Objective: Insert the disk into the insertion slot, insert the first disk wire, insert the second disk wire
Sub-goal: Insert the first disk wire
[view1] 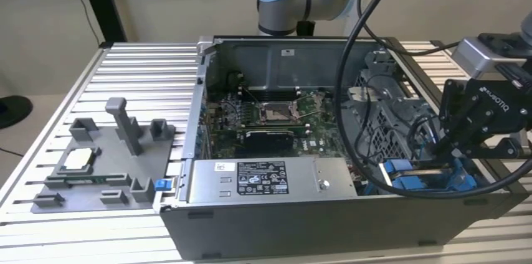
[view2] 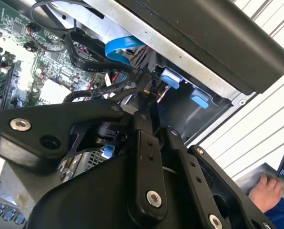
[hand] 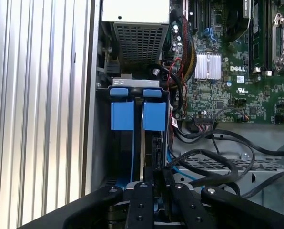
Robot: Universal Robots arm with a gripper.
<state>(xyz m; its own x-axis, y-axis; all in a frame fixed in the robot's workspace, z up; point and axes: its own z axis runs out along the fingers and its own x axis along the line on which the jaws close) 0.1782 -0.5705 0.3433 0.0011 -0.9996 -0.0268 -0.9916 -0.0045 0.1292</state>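
The insertion slot (hand: 102, 125) is the grey bay with blue tabs at the case's front corner, on the exterior view's right (view1: 422, 180). The disk (hand: 154, 116) sits edge-on inside it, and I see mostly the blue ends of its carrier. My gripper (hand: 154, 174) hangs straight over the bay in both wrist views. Its fingers are shut on a black disk wire connector (view2: 145, 89) just above the disk's end. A blue flat wire (view2: 124, 46) and black wires run from the motherboard toward the same spot. In the exterior view the gripper (view1: 446, 155) dips into the case beside the bay.
A grey box with a sticker (view1: 261, 180) lies along the case's front. The motherboard (view1: 275, 114) is behind it, and a perforated cage (view1: 389, 121) stands by the bay. A grey fixture (view1: 108, 164) sits on the table at the exterior view's left. A person's hand (view2: 268, 191) rests outside the case.
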